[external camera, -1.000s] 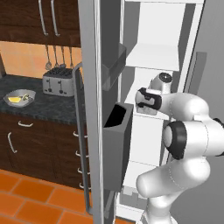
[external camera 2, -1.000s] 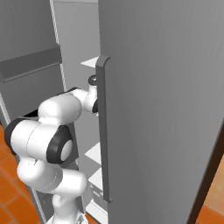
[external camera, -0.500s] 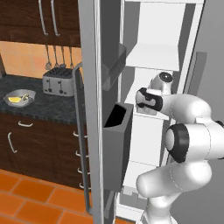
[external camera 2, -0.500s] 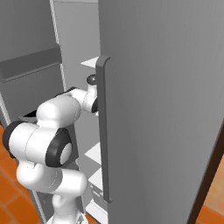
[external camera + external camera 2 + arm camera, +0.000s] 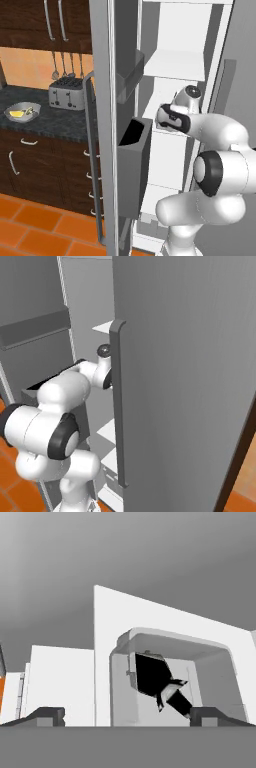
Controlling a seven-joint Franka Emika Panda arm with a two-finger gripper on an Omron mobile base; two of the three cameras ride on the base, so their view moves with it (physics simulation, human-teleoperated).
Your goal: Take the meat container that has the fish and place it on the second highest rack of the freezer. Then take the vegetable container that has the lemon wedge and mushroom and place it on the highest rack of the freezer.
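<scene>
My gripper (image 5: 130,714) is open, its two dark fingertips (image 5: 49,714) standing far apart with nothing between them. It is inside the open freezer, at mid height in front of the white racks (image 5: 176,66). In the hand view it faces a white, rounded-rim box (image 5: 170,682) with a dark shape inside. The meat container with the fish is this box. On the dark counter to the left sits a shallow grey dish (image 5: 21,112) holding something yellow, too small to tell its contents.
The freezer door (image 5: 112,125) swings out to the left, carrying a dark bin (image 5: 134,150). The other grey door (image 5: 185,381) with its long handle (image 5: 118,406) stands close on the arm's right. A toaster (image 5: 66,93) sits on the counter.
</scene>
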